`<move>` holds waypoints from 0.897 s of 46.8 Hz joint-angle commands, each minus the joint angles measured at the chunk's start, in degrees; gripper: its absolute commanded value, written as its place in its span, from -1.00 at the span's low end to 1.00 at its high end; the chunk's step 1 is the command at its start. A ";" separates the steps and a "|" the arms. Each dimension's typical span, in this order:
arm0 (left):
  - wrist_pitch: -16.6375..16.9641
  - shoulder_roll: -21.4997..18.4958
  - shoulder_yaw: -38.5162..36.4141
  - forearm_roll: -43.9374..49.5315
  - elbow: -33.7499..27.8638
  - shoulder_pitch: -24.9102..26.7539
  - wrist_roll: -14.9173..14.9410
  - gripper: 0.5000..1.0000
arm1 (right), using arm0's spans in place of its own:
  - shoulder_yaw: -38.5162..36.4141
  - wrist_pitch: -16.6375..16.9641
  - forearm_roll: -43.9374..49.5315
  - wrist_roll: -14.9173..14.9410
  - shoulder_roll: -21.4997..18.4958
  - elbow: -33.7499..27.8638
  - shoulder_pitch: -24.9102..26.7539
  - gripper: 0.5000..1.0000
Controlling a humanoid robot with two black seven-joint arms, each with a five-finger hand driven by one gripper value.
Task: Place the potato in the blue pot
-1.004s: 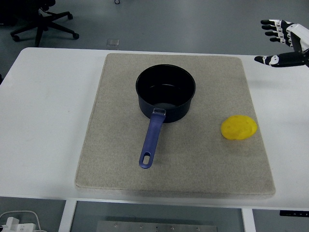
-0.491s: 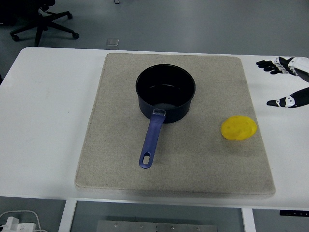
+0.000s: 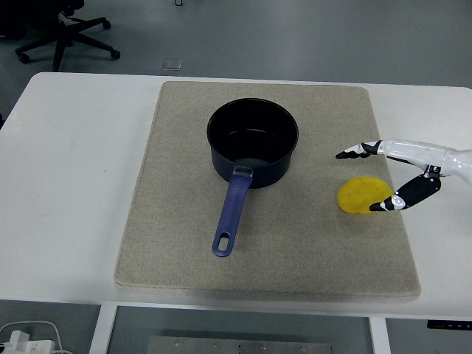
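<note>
The white table (image 3: 74, 184) fills most of my view, its near edge running along the bottom. On it lies a big beige felt mat (image 3: 295, 251), reaching from about the centre out toward every hour of the clock.

The blue pot (image 3: 253, 142) stands upright on the mat just toward twelve o'clock from the mat's middle, dark inside and holding nothing. Its blue handle (image 3: 231, 214) runs down toward six o'clock, leaning slightly to seven, and ends in a hanging slot.

My right hand (image 3: 402, 173) comes in from three o'clock, over the mat's right side. Its fingers are spread and grasp nothing: the long fingers (image 3: 359, 150) stretch out toward nine o'clock, past the potato's twelve o'clock side and apart from it, while the thumb (image 3: 392, 201) sits at the potato's four o'clock edge, touching it or nearly so; I cannot tell which.

The yellow potato (image 3: 362, 195) lies on the mat at about four o'clock from the pot, well apart from it, between my thumb and fingers.

Beyond the table at eleven o'clock, an office chair's base (image 3: 63, 33) stands on the grey floor.
</note>
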State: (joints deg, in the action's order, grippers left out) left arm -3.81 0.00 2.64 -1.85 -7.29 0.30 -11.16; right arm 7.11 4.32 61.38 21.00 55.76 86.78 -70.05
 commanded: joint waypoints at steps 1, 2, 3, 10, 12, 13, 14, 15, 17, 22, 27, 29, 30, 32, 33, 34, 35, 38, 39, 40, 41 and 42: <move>0.03 0.00 0.00 0.00 0.00 0.05 0.00 0.98 | 0.10 -0.98 2.42 0.00 -1.62 -1.70 1.22 0.69; -0.06 0.00 0.00 0.00 0.00 0.05 0.00 0.98 | 0.10 -1.33 3.21 0.00 -2.06 -2.14 1.58 0.69; 0.03 0.00 0.00 0.00 0.00 0.05 0.00 0.98 | 0.10 -1.77 3.74 0.00 -2.41 -2.49 1.93 0.69; 0.03 0.00 0.00 0.00 0.00 0.05 0.00 0.98 | 0.98 -3.27 4.89 0.00 -4.17 -4.69 2.63 0.68; -0.06 0.00 0.00 0.00 0.00 -0.03 0.00 0.98 | 1.50 -3.53 4.98 0.00 -4.52 -5.04 2.72 0.68; 0.03 0.00 0.00 0.00 0.00 -0.03 0.00 0.98 | 1.77 -3.62 5.07 0.00 -4.70 -5.22 2.72 0.68; 0.03 0.00 0.00 0.00 0.00 -0.03 0.00 0.98 | 1.94 -3.88 5.16 0.00 -4.70 -5.48 2.72 0.67; 0.03 0.00 0.00 0.00 0.00 -0.03 0.00 0.98 | 2.21 -4.06 5.33 0.00 -4.78 -5.74 2.72 0.67; -0.06 0.00 0.00 0.00 0.00 -0.03 0.00 0.98 | 2.38 -4.50 5.77 0.00 -4.87 -6.27 2.64 0.66; 0.03 0.00 0.00 0.00 0.00 0.05 0.00 0.98 | 2.47 -5.02 6.56 0.00 -4.96 -7.15 2.90 0.64; 0.03 0.00 0.00 0.00 0.00 -0.03 0.00 0.98 | 2.47 -5.20 6.74 0.00 -5.49 -8.38 3.60 0.62; 0.03 0.00 0.00 0.00 0.00 -0.03 0.00 0.98 | 2.47 -5.64 6.74 0.00 -5.75 -8.82 3.69 0.62; 0.03 0.00 0.00 0.00 0.00 0.05 0.00 0.98 | 2.56 -5.81 6.74 0.00 -5.75 -8.82 3.69 0.62; -0.06 0.00 0.00 0.00 0.00 -0.03 0.00 0.99 | 2.56 -5.82 6.74 0.00 -5.75 -8.82 3.86 0.62; -0.06 0.00 0.00 0.00 0.00 -0.03 0.00 0.98 | 2.47 -5.90 6.74 0.00 -5.75 -8.82 4.04 0.61; 0.03 0.00 0.00 0.00 0.00 0.05 0.00 0.98 | 2.47 -5.90 6.74 0.00 -5.75 -8.82 4.13 0.61; 0.03 0.00 0.00 0.00 0.00 -0.03 0.00 0.98 | 2.56 -5.90 6.74 0.00 -5.75 -8.91 4.22 0.61; 0.03 0.00 0.00 0.00 0.00 0.05 0.00 0.98 | 2.47 -6.08 7.09 0.00 -5.75 -9.35 4.57 0.60; 0.03 0.00 0.00 0.00 0.00 0.05 0.00 0.98 | 2.47 -6.08 7.18 0.00 -5.75 -9.44 4.66 0.56; 0.03 0.00 0.00 0.00 0.00 0.05 0.00 0.98 | 2.47 -6.17 7.18 0.00 -5.75 -9.53 4.66 0.50; 0.03 0.00 0.00 0.00 0.00 -0.03 0.00 0.98 | 2.47 -6.17 7.18 0.00 -5.75 -9.53 4.74 0.44; 0.03 0.00 0.00 0.00 0.00 -0.03 0.00 0.98 | 2.47 -6.25 7.18 0.00 -5.84 -9.53 4.83 0.41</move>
State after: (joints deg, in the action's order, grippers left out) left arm -3.81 0.00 2.64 -1.85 -7.30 0.34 -11.16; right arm 9.64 -1.78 68.49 21.00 50.01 77.38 -65.45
